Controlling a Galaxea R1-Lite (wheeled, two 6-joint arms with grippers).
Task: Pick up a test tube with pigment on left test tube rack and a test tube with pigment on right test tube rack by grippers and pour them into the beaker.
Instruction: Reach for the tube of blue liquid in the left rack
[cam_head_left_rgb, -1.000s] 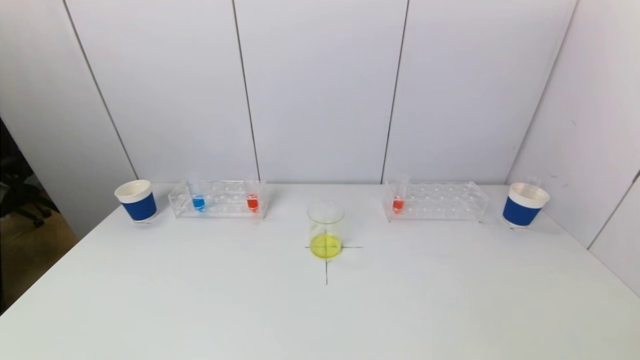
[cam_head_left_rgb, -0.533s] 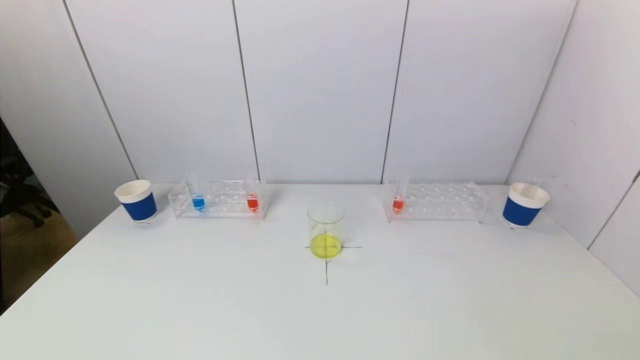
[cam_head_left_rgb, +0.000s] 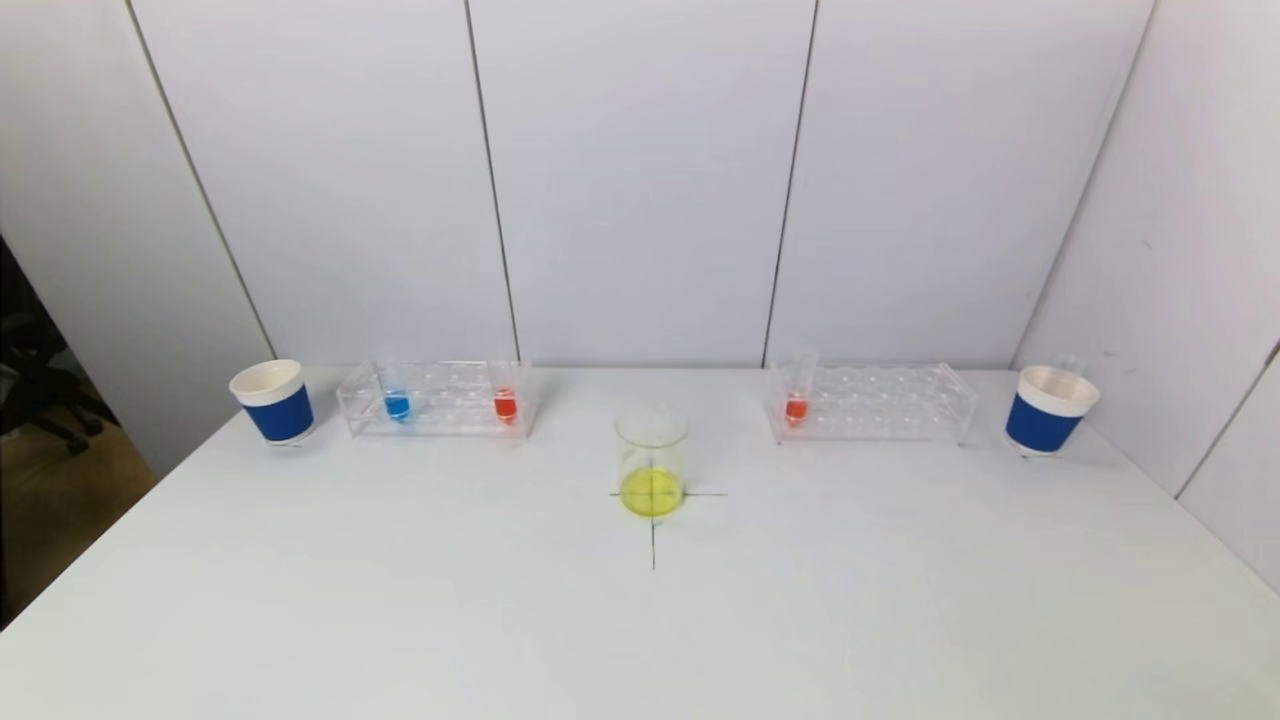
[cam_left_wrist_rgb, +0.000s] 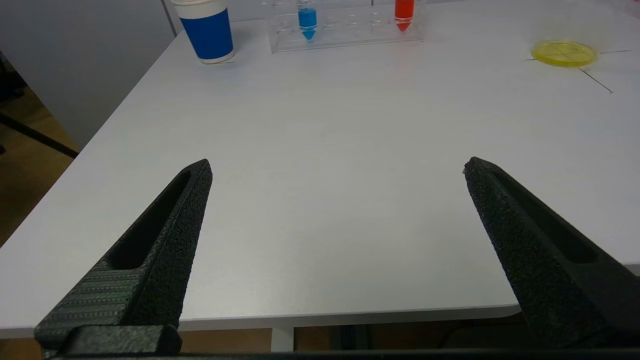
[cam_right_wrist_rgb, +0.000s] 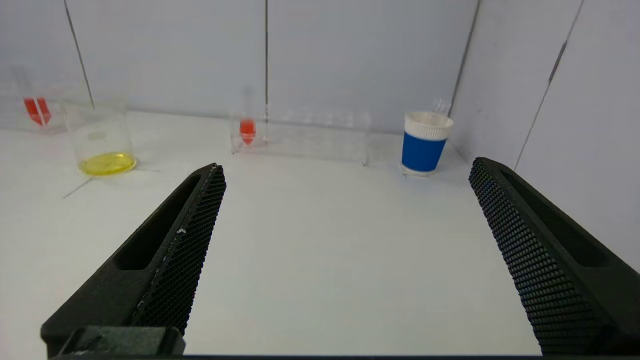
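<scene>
Only the right arm is shifting down since the earlier frames; both arms are back at the near bench (cam_head_left_rgb: 400, 620) edge. Left gripper (cam_left_wrist_rgb: 337, 167) and right gripper (cam_right_wrist_rgb: 347, 167) are holding jaws wide apart, empty. Blue tube (cam_left_wrist_rgb: 307, 20) and red tube (cam_left_wrist_rgb: 403, 11) are standing well beyond the left jaws; orange tube (cam_right_wrist_rgb: 247, 127) beyond the right; beaker (cam_head_left_rgb: 651, 460) between. Risk: an off-centre approach nudging the light rack, tipping tubes.

Lab bench: test tube racks (cam_head_left_rgb: 436, 398), beaker (cam_head_left_rgb: 651, 460).
</scene>
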